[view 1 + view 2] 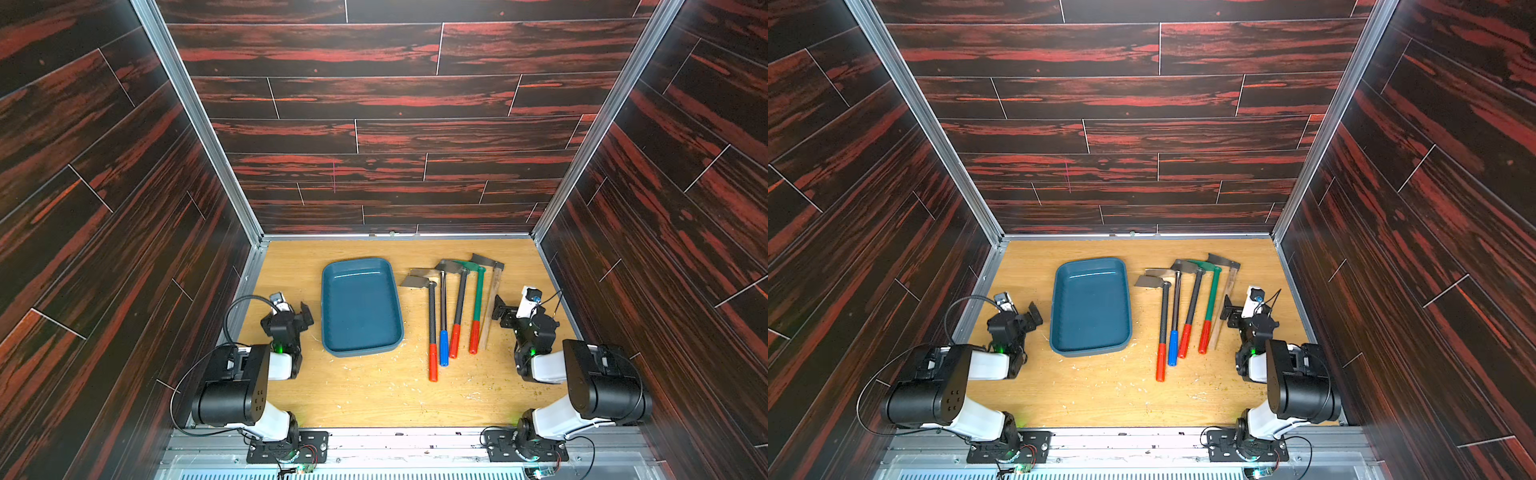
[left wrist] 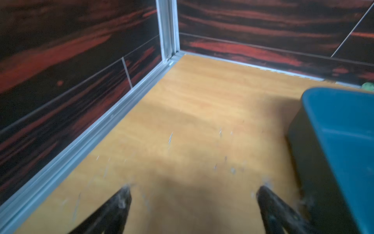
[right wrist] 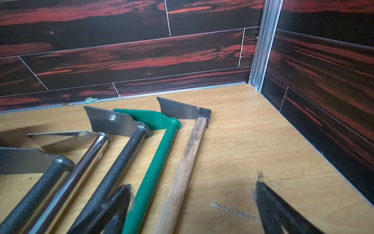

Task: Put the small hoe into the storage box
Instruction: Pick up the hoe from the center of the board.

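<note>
Now, right fingers stand wide apart, holding nothing. Wrist view: wooden-handled hoe runs up between them, green hoe just beside one finger. The tips do not touch the tabletop. Spread like this, I judge, because no pick has begun and a round handle wants a wide approach.

Then left fingers: equally wide, empty, over bare wood between the storage box and the tabletop's left edge. Parked clear of the box, likely so its mouth is free.

Outward. Five hoes lie side by side between the box and the right edge, handles roughly parallel, blades toward the far edge, coloured grips toward the near edge. Neighbours touch or nearly touch. The wooden one is outermost, nearest the right edge, so my right fingers could close on it with a neighbour on one side only. Which one counts as the small hoe I cannot say; none is in the box.

The storage box sits left of the tabletop's middle, empty, its long side running the same way as the handles. A hoe could probably go across without turning.
</note>
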`<state>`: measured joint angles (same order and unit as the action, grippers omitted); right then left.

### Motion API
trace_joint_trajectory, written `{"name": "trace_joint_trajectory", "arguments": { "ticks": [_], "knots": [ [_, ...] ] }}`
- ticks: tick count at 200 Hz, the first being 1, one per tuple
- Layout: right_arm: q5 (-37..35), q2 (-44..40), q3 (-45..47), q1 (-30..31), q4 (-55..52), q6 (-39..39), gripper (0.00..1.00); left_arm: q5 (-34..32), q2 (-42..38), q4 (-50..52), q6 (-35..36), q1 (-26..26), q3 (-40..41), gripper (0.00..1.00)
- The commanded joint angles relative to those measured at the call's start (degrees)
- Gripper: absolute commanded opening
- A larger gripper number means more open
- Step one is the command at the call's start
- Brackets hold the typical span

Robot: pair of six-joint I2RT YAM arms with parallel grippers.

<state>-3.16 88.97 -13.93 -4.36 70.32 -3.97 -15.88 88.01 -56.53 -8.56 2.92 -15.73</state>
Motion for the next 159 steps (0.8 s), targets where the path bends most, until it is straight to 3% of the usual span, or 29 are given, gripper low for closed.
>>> {"name": "trace_joint_trajectory", "arguments": {
  "ticks": [1, 46, 159],
  "knots": [
    [-0.4, 0.6, -0.4, -0.2, 1.4, -0.1, 0.98, -1.8, -1.2, -2.1, -0.2, -0.2, -1.4, 1.00],
    [-0.9, 0.5, -3.6, -0.2, -4.7, -0.2, 0.98, 0.5, -0.2, 8.6, 0.9, -0.2, -7.6, 1.00],
    [-0.9, 0.5, -3.5, -0.2, -4.6, -0.2, 0.98, 0.5, -0.1, 8.4, 1.1, -0.2, -7.6, 1.00]
  ]
}}
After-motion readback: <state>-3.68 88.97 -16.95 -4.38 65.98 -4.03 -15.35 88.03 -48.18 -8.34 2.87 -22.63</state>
